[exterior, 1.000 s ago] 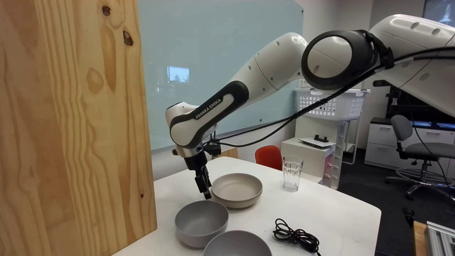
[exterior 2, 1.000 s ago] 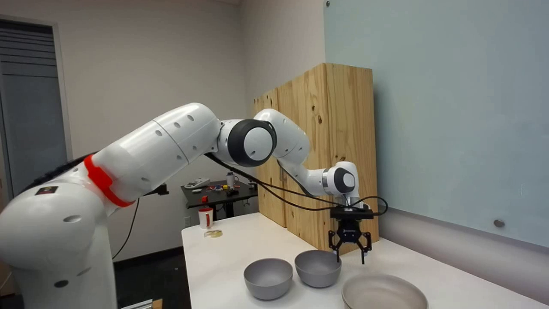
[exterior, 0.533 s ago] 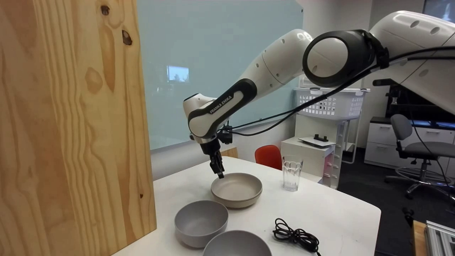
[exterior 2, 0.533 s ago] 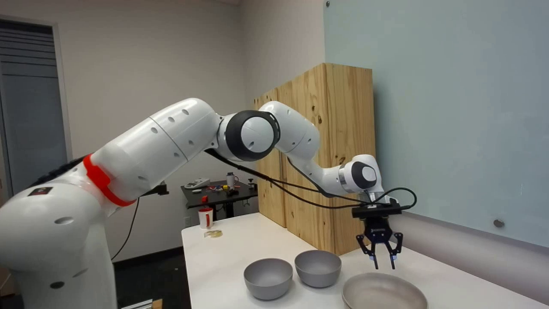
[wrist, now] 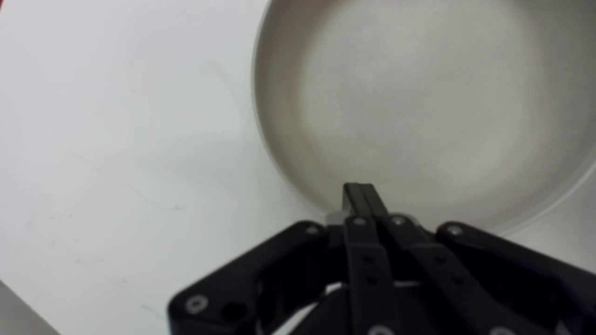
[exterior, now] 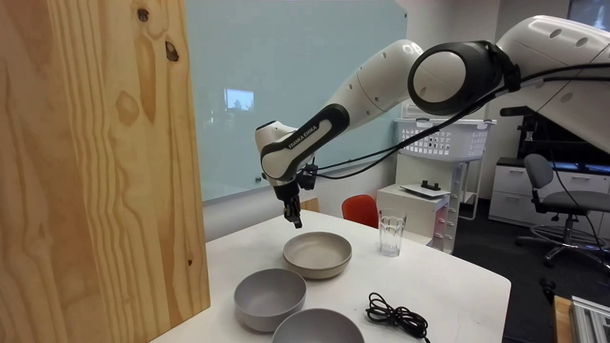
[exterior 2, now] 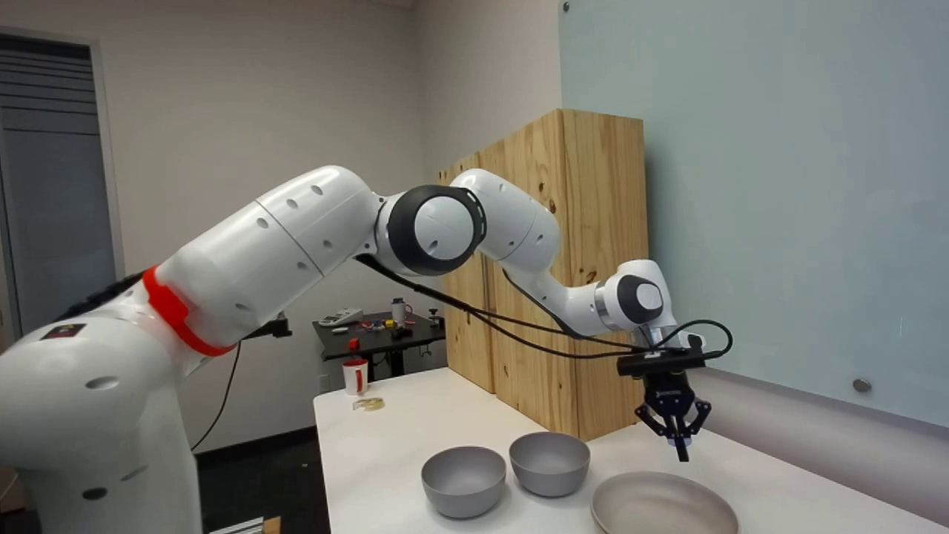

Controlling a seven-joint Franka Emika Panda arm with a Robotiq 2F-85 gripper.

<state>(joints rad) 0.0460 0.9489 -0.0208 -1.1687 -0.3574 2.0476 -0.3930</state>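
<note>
The shallow beige bowl (exterior: 317, 253) sits on the white table (exterior: 448, 286). Higher, near its rim, hangs the tool (wrist: 358, 187), fingertips together, holding nothing. A grey bowl (exterior: 269, 294) stands just beside the beige one, a clear glass (exterior: 391, 234) nearby.

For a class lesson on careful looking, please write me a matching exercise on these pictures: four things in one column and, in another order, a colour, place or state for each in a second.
Things
1. claw
2. dish
3. drinking glass
4. cable

Descriptions
A. beige, wide and shallow
B. black, coiled in loops on the white table
C. shut, with nothing held
D. clear, standing upright

Right pairs: 1-C, 2-A, 3-D, 4-B
</note>
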